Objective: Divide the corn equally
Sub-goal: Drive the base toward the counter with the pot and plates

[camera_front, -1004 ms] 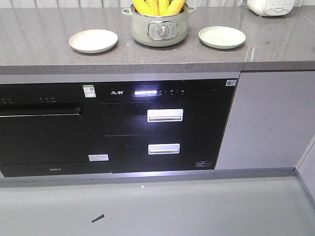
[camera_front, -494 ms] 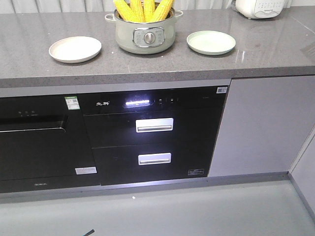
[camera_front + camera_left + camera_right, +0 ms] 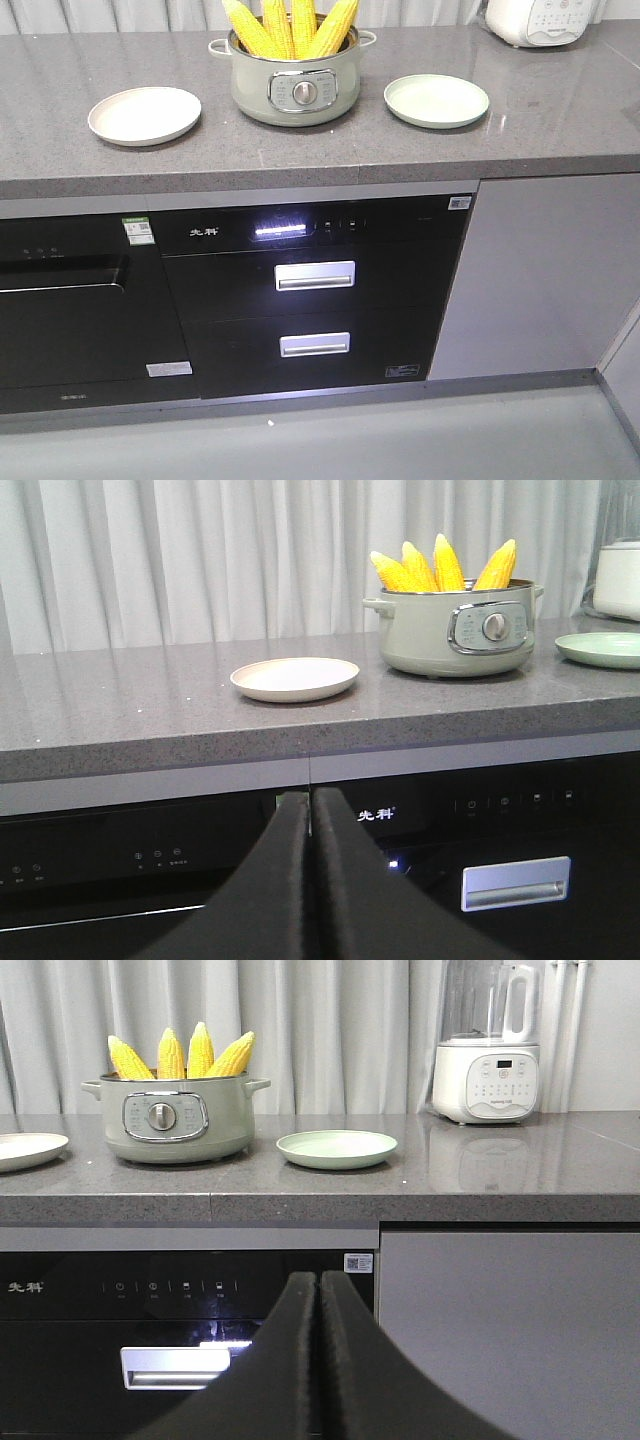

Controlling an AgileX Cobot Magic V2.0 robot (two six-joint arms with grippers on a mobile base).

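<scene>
left tool (image 3: 310, 800) and right tool (image 3: 318, 1280) pressed together, corn (image 3: 290, 28) standing in the pot (image 3: 295, 95) well above them

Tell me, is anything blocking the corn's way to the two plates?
Nothing visible does. The corn stands in the pot; only the pot's wall surrounds it. Bare counter separates pot from cream plate and green plate.

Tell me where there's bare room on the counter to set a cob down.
Both plates are empty: the beige plate left of the pot and the green plate right of it. Bare counter also lies between the green plate and the white appliance, and along the front edge. The corn crowds the pot.
</scene>
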